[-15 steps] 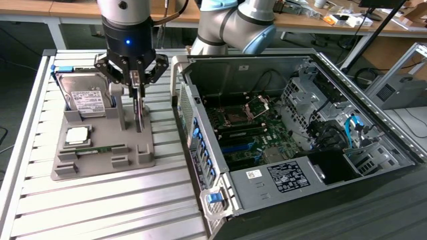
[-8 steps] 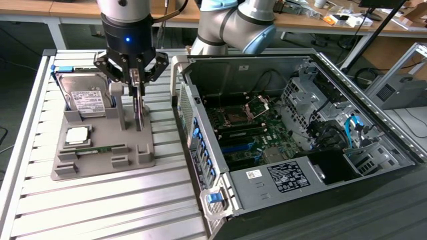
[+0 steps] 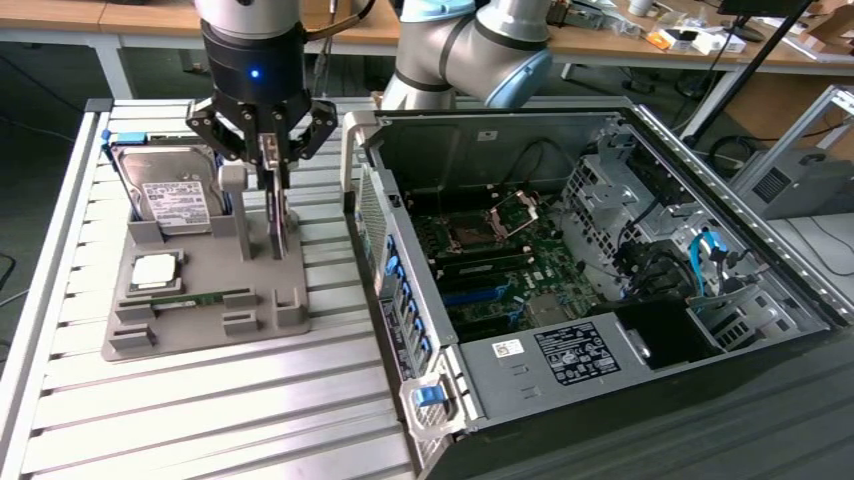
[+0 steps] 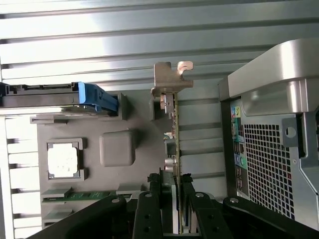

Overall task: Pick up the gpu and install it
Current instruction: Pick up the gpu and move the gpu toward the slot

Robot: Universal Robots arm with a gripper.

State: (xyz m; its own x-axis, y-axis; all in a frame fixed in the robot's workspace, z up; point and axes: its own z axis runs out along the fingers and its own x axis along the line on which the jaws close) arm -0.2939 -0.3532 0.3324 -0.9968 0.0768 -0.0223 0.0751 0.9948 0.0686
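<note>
You have the gripper (image 3: 274, 160), in the upper left of the exterior view, at the top edge of the gpu (image 3: 276, 215), which is upright and edge-on above the grey holder (image 3: 200, 325) directly beneath it, on the exterior view's left of the open computer case (image 3: 601, 250).

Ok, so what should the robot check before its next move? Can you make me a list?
1. Is the tool lined up with the gpu? Ok: in the wrist view the card's edge runs straight in under the tool.
2. Is the gpu upright and clear of the grey holder? Ok.
3. Is the hard drive apart from the gpu? Ok: it stands in its own slot.
4. Is the computer case open? Ok: the motherboard is showing.
5. Is the tool holding the gpu firmly? Cannot tell.
6. Is there a free slot for the card? Cannot tell.
</note>
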